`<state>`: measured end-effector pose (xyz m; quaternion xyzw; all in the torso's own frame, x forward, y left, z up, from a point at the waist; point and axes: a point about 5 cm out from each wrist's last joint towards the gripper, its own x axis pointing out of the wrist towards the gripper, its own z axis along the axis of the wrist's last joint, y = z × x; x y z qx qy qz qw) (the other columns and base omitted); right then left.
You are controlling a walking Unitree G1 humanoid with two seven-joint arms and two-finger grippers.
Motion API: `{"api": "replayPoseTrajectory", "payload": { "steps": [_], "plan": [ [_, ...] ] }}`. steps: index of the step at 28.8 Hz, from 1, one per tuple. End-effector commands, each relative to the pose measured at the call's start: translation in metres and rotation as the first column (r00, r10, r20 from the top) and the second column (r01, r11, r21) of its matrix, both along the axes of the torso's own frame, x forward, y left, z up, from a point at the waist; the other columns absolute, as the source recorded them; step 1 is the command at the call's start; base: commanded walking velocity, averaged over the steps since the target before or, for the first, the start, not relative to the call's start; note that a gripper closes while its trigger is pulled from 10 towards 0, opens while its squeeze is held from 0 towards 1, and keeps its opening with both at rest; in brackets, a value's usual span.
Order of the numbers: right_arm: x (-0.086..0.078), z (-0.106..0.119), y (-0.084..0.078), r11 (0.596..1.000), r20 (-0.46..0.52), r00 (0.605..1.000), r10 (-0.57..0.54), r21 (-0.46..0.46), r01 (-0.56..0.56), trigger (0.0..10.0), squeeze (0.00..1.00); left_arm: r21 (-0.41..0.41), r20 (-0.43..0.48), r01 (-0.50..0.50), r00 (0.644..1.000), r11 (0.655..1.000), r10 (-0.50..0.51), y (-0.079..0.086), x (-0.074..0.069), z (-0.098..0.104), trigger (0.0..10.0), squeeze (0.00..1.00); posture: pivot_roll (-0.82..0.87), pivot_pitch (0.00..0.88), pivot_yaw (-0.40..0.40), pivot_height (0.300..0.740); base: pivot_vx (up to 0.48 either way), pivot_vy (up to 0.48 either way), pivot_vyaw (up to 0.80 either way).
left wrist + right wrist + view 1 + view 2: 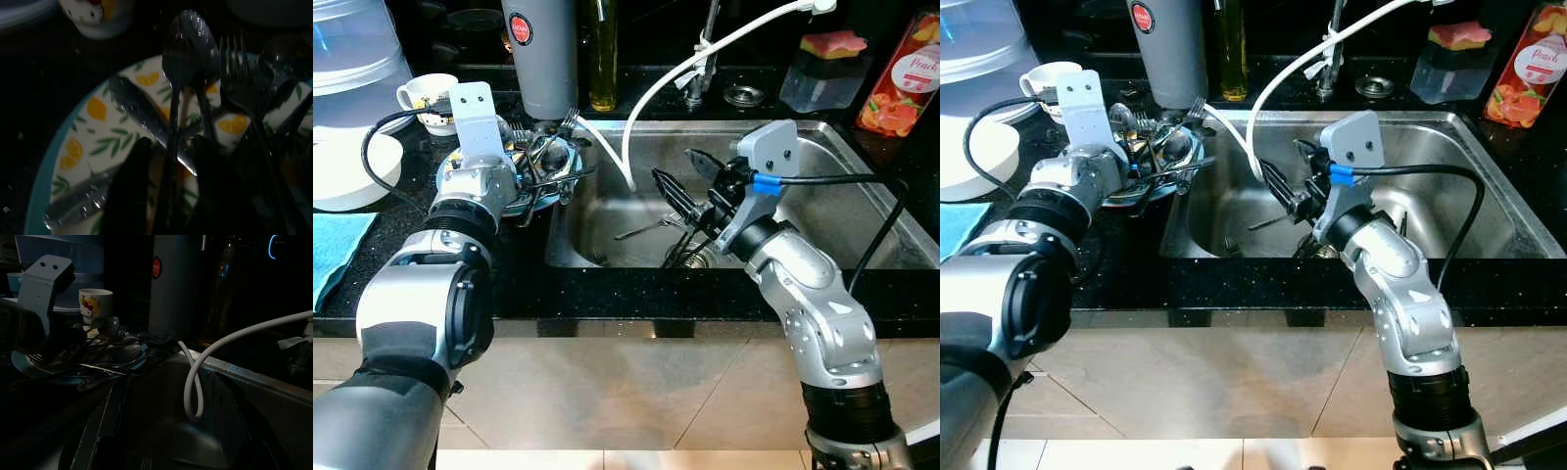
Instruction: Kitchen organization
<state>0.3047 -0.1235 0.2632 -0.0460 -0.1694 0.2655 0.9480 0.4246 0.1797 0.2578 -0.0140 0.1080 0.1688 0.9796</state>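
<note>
A lemon-patterned plate (98, 137) with a teal rim sits on the black counter left of the sink, piled with several pieces of cutlery. My left gripper (536, 168) reaches over it. Its two fingers (132, 196) stand apart, open, on either side of a fork (188, 49) handle, with a knife (142, 117) and a fork (239, 73) beside it. My right gripper (683, 176) hangs open above the steel sink (822, 142), holding nothing. A fork (646, 230) lies on the sink floor below it.
A white hose (641, 108) loops from the faucet (705, 59) into the sink. A grey canister (545, 59), oil bottle (602, 54) and mug (426, 93) stand behind the plate. A white bowl (342, 171) and blue cloth (333, 245) lie left; sponge holder (827, 64) and juice carton (901, 78) right.
</note>
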Motion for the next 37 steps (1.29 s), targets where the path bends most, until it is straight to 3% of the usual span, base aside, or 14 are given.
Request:
{"api": "replayPoseTrajectory", "payload": {
  "steps": [1,18,19,27,28,31,37],
  "plan": [
    [-0.002,0.005,0.003,1.0,0.028,0.999,0.017,0.005,-0.018,10.0,0.0,0.032,0.007,-0.003,1.0,0.999,0.003,-0.001,0.0,0.0,0.0,0.0,0.02,0.046,0.015,0.74,0.0,0.0,0.0],
    [-0.002,0.005,0.003,1.0,0.028,0.999,0.019,0.006,-0.019,10.0,0.0,0.077,0.034,-0.008,0.999,0.997,0.005,0.0,0.001,0.004,0.0,0.0,0.02,0.05,0.015,0.74,0.0,0.0,0.0],
    [-0.002,0.005,0.003,1.0,0.028,0.999,0.018,0.006,-0.018,10.0,0.0,0.089,0.038,-0.009,0.999,0.996,0.006,-0.001,0.001,0.006,5.0,0.0,0.02,0.053,0.015,0.74,0.0,0.0,0.0],
    [-0.002,0.005,0.003,1.0,0.028,0.999,0.018,0.006,-0.018,10.0,0.0,0.089,0.038,-0.009,0.999,0.996,0.006,-0.001,0.001,0.006,5.0,0.0,0.02,0.053,0.015,0.74,0.0,0.0,0.0],
    [-0.002,0.005,0.002,1.0,0.028,1.0,0.014,0.008,-0.014,10.0,0.0,0.145,0.095,0.012,0.995,0.989,-0.026,-0.01,0.002,0.02,10.0,0.0,0.05,0.062,0.018,0.74,0.0,0.0,0.0],
    [-0.002,0.005,0.001,1.0,0.027,1.0,0.008,0.012,-0.009,10.0,0.0,0.21,0.189,0.035,0.979,0.977,-0.076,-0.026,0.001,0.041,10.0,0.0,0.05,0.065,0.017,0.74,0.0,0.0,0.0],
    [-0.002,0.004,0.002,1.0,0.023,1.0,0.014,0.016,-0.014,10.0,0.0,0.219,0.204,0.017,0.977,0.976,-0.063,-0.025,-0.005,0.033,10.0,0.0,0.05,0.07,0.015,0.74,0.0,0.0,0.0]
  ]
}}
